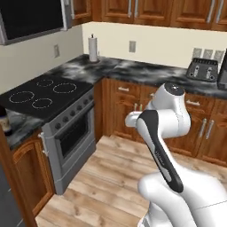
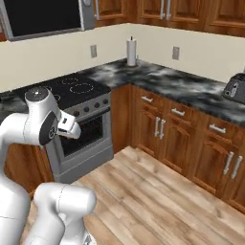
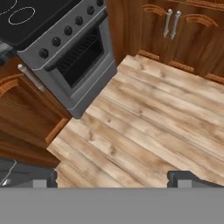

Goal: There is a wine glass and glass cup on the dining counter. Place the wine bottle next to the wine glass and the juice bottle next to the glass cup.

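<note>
Fingertips of the gripper (image 3: pixel 113 178) stand wide apart at the bottom of the hand view, jaws open and holding nothing, aimed down at a bare stretch of pale wooden floor (image 3: pixel 148 118). Beyond the tips, the hand view takes in the front of a grey oven (image 3: pixel 72 57) with its row of dark knobs and black glass cooktop, flanked by reddish-brown cabinet doors (image 3: pixel 175 30) with metal handles.

From the left base view, the white arm (image 1: pixel 166 128) folds up in the foreground with its upper joint level with the drawer fronts of the far cabinets. The stove (image 1: pixel 46 95) sits in the run of black-and-grey marbled worktop (image 1: pixel 133 71) that turns the corner of the room. A paper towel roll (image 1: pixel 93 48) stands upright on that worktop near the corner, against the cream wall, and a dark toaster (image 1: pixel 204 69) rests farther right, well apart from it. A black microwave (image 1: pixel 31 17) hangs above the stove.

At the far left edge of the left base view, a dark bottle (image 1: pixel 5 122), likely the wine bottle, stands on the worktop beside the stove, cut off by the frame and well apart from the gripper.
</note>
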